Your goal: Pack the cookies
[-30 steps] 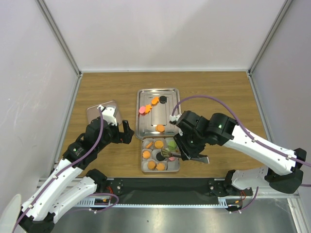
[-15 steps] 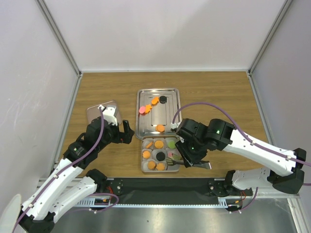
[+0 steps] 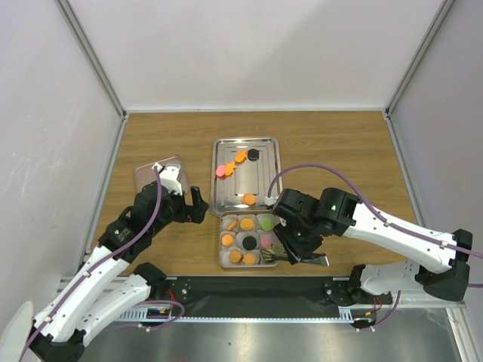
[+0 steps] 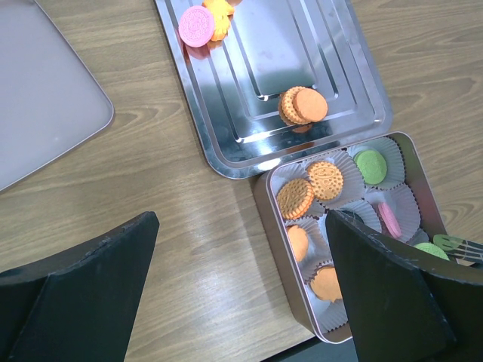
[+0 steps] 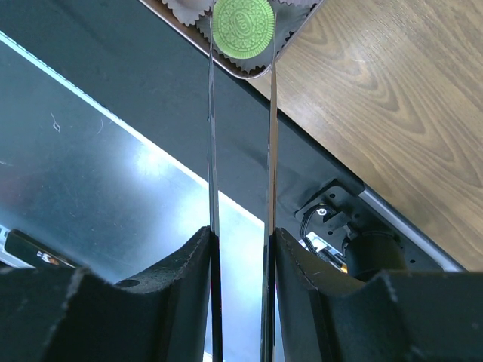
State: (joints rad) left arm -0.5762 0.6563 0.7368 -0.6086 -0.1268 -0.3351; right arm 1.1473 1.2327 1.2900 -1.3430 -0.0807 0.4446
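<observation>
Cookies lie on the steel tray (image 3: 219, 204): a pink one (image 3: 220, 170), orange ones (image 3: 240, 157) and a black one (image 3: 253, 154). The tin (image 3: 223, 264) holds orange, green, black and pink cookies in paper cups, as the left wrist view (image 4: 295, 197) shows. My right gripper (image 3: 298, 253) is shut on thin metal tongs (image 5: 212, 151). Their tips grip a green cookie (image 5: 243, 27) over the tin's near right cup. My left gripper (image 3: 198, 205) is open and empty above the table, left of the tin (image 4: 266, 219).
The tin's grey lid (image 3: 151, 175) lies on the table left of the tray, also in the left wrist view (image 4: 45, 113). The table's near edge and black rail (image 3: 249, 290) run just in front of the tin. White walls close in the sides.
My right gripper has moved toward the near edge, carrying the tongs and green cookie from the tin's middle to its near right corner. The left arm has not moved.
</observation>
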